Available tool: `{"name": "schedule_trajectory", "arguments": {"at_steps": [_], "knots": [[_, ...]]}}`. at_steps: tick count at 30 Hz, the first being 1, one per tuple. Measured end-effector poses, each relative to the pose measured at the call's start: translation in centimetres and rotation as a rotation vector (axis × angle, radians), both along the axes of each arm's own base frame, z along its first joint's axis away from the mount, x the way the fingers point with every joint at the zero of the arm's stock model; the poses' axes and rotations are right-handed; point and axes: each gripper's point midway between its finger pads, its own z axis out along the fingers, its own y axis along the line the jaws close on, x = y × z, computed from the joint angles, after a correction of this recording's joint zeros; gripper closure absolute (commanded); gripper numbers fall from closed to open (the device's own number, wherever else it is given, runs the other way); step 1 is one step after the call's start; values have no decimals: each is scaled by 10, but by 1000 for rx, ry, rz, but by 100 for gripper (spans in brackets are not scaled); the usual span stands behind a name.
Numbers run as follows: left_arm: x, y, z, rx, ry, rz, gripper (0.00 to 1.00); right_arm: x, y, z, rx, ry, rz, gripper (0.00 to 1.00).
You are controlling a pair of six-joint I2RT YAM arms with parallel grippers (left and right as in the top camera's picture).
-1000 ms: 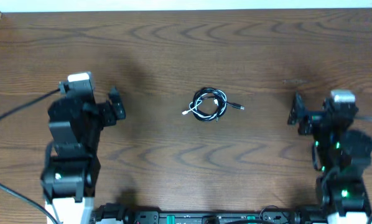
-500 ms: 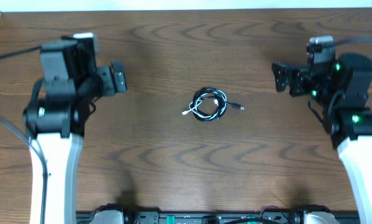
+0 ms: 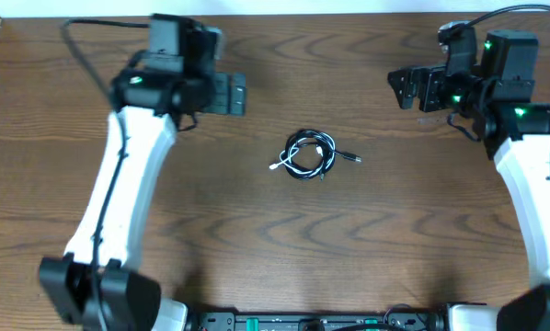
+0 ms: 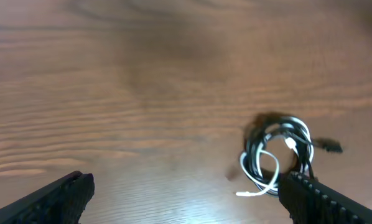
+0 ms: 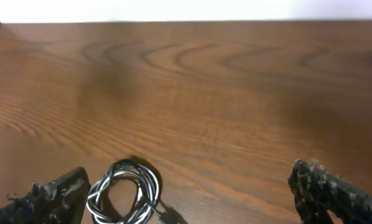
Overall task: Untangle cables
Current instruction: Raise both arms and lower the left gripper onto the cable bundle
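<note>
Overhead: cables [image 3: 304, 154] lie looped together mid-table [image 3: 257, 248]; left gripper [image 3: 231, 95] and right gripper [image 3: 406, 87] both spread wide, empty, well apart from them | Left wrist: cables off-centre, beside one jaw | Right wrist: cables low-left | Risk: pinching both strands at once would likely tighten the tangle.

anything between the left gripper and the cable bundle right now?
Nothing. In the overhead view, only bare table separates the open left gripper from the cables, which lie coiled together mid-table. The left wrist view agrees.
</note>
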Motion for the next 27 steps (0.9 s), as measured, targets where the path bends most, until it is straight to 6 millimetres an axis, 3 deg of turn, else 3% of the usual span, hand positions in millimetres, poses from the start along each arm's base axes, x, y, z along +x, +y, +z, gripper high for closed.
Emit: {"name": "schedule_trajectory", "arguments": {"at_steps": [5,11,21,27], "knots": [[-17,-31,-29,-37,133,-64,0,1,4,-14,17,41,16,1],[-21,-68,-38,-116,169,-143,2,-4,5,-18,23,74,20,4],[-28,-103,-100,-121,321,-248,24,-11,5,-25,23,117,19,9],[-15,-112,-138,-120,346,-274,38,-15,5,-28,23,136,19,14]]}}
